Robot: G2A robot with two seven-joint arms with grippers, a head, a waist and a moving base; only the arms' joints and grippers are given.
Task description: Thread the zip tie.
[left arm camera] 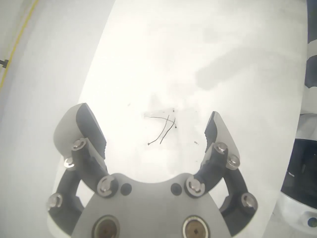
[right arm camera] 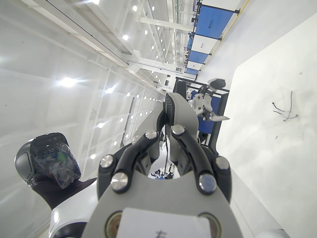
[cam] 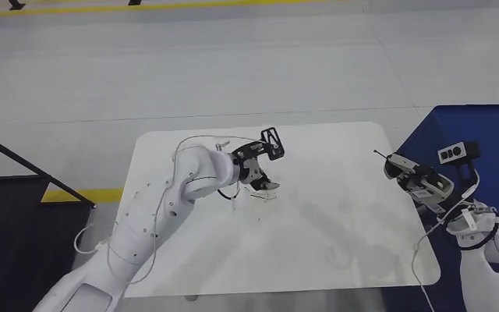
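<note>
One white bench (cam: 351, 234). Two robot arms, each ending in one end effector with two fingers: the left end effector (left arm camera: 148, 110) and the right end effector (right arm camera: 166, 105). One small cluster of loose zip ties (left arm camera: 162, 127) lies on the bench, thin dark strands crossing one another. At least three can be counted; the exact number cannot be told. One single zip tie (right arm camera: 168, 149) appears pinched between the right end effector's fingers.
</note>
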